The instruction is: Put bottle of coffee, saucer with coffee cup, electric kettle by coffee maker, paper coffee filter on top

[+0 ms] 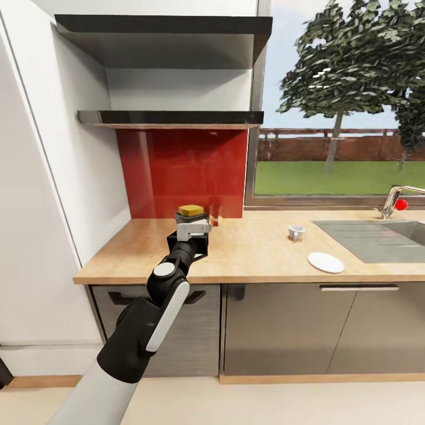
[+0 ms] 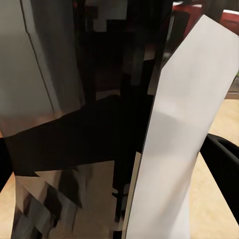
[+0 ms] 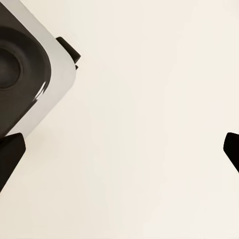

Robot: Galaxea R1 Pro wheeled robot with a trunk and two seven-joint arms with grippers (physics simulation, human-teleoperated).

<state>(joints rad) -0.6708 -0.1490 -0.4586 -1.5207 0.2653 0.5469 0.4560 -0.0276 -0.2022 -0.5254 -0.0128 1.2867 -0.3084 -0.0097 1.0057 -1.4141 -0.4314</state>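
Observation:
The bottle of coffee (image 1: pixel 192 211), dark with a yellow lid, is at the back left of the kitchen countertop (image 1: pixel 254 251), in front of the red backsplash. My left gripper (image 1: pixel 192 229) is shut on it. In the left wrist view its dark glass and white label (image 2: pixel 174 149) sit between the fingers (image 2: pixel 225 169). I cannot tell whether it rests on the wood. The coffee cup (image 1: pixel 296 231) stands to the right, with the saucer (image 1: pixel 326 262) nearer the front edge, apart from it. My right gripper (image 3: pixel 119 149) is open over pale floor. The coffee maker, paper coffee filter and electric kettle are out of view.
Two dark shelves (image 1: pixel 171 118) hang above the backsplash, high over the left gripper. A grey inset sink (image 1: pixel 378 239) with a faucet (image 1: pixel 394 200) lies at the right. A white wall (image 1: pixel 59 195) bounds the counter's left end. The robot's base (image 3: pixel 22 74) shows beside the right gripper.

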